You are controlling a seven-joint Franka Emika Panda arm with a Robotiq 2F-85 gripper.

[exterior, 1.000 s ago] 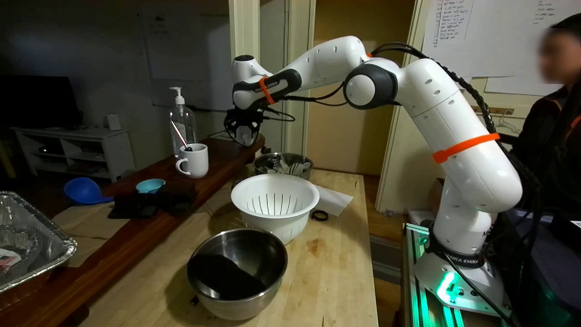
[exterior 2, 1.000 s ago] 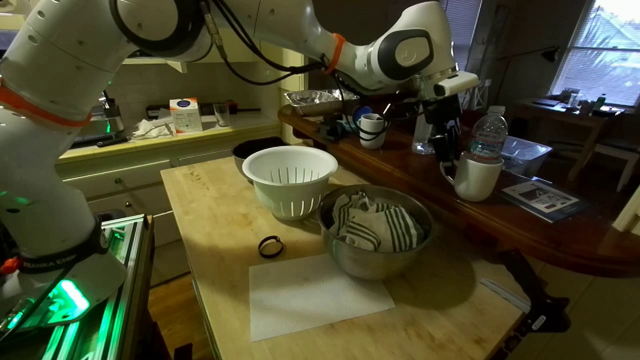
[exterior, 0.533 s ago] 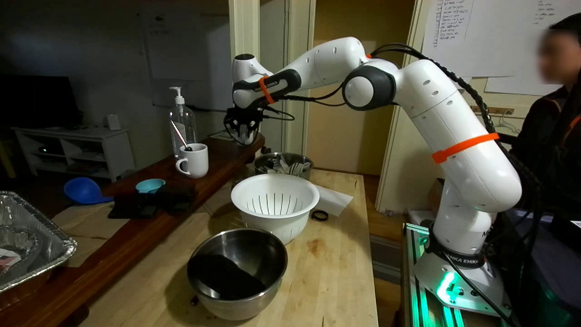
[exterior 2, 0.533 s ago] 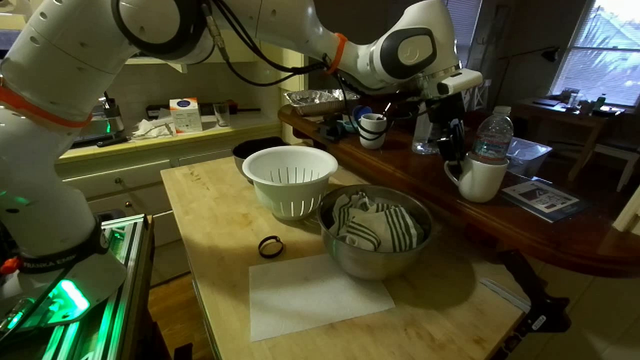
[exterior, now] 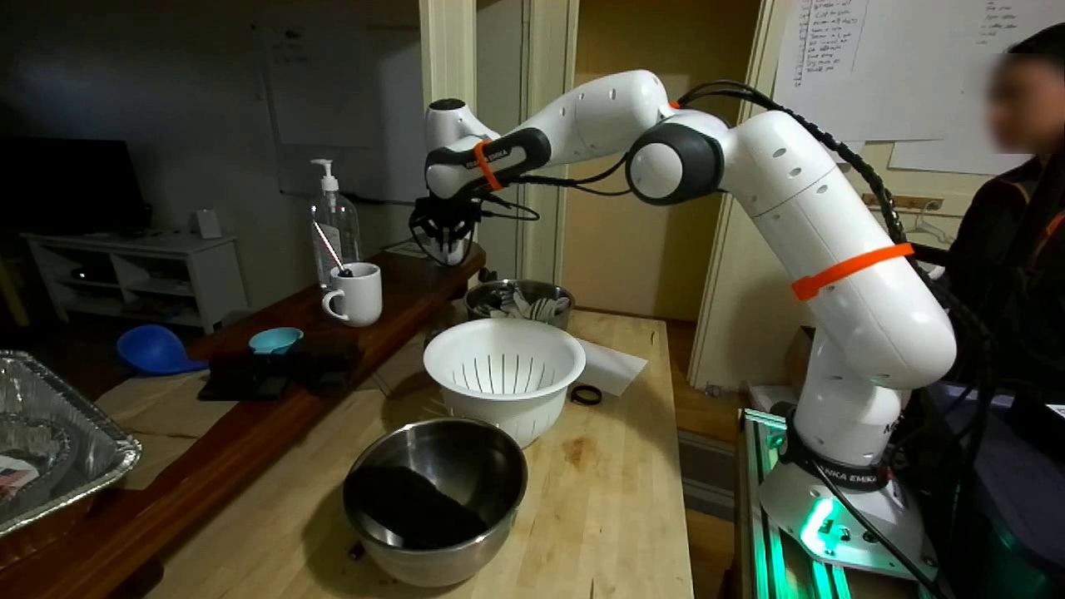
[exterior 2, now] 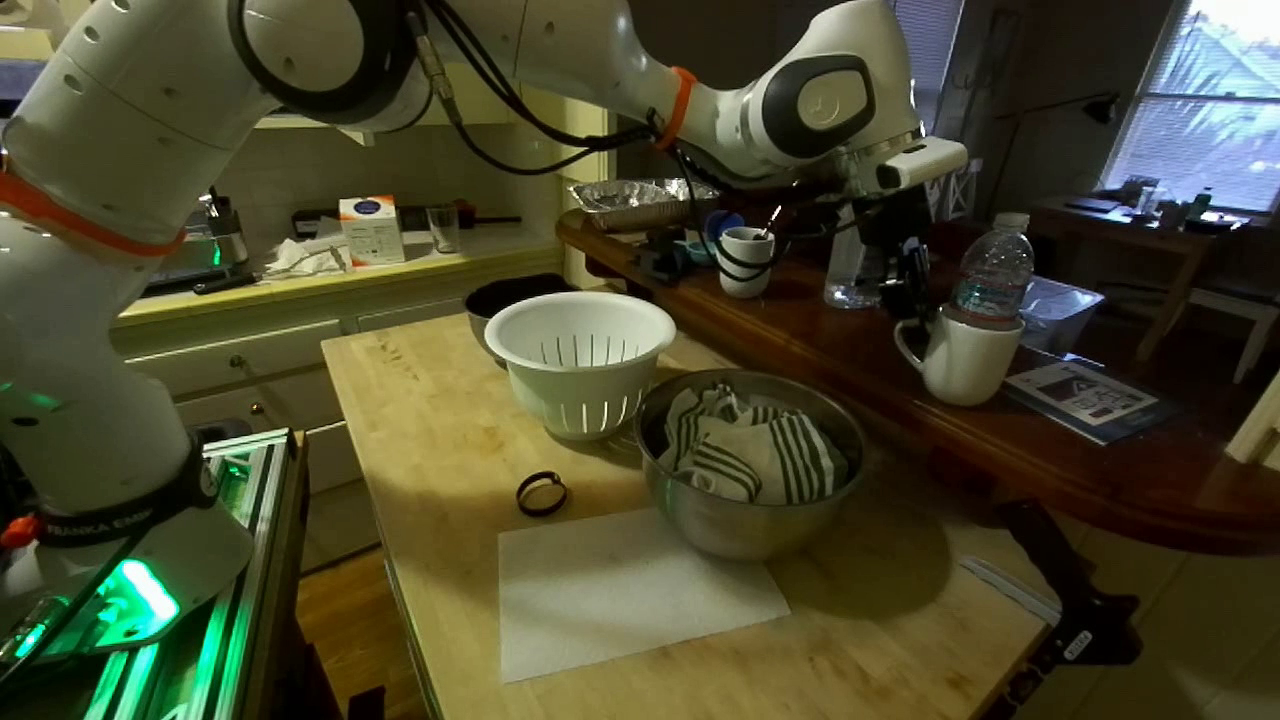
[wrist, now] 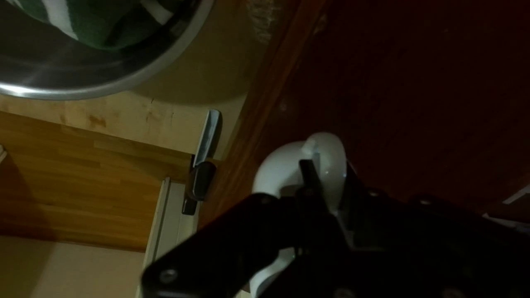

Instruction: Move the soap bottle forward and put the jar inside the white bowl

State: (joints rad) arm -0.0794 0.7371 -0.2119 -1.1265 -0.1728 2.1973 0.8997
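Observation:
A white mug (exterior 2: 970, 365) with a clear labelled plastic bottle (exterior 2: 995, 275) standing in it rests on the dark wooden ledge. My gripper (exterior 2: 904, 310) reaches down at its handle; in the wrist view the gripper (wrist: 327, 169) has the white handle (wrist: 328, 157) pinched between its fingers. Much of this mug is hidden behind the gripper there. The clear soap bottle (exterior: 337, 237) with a white pump top stands further along the ledge. On the light table sits the slotted white bowl (exterior: 503, 358), with nothing seen inside. The jar is hidden or out of view.
Beside the soap bottle stands another white mug (exterior: 358, 295) holding a utensil. A steel bowl (exterior: 437, 520) and a steel bowl with striped cloth (exterior 2: 755, 520) flank the white bowl. A booklet (exterior 2: 1085, 395) lies past the held mug. A black-handled tool (exterior 2: 1075, 600) hangs over the table corner.
My jaws have come together on the mug handle. Gripper, mug and the plastic bottle in it have shifted slightly along the ledge, toward the booklet. Other objects stay put.

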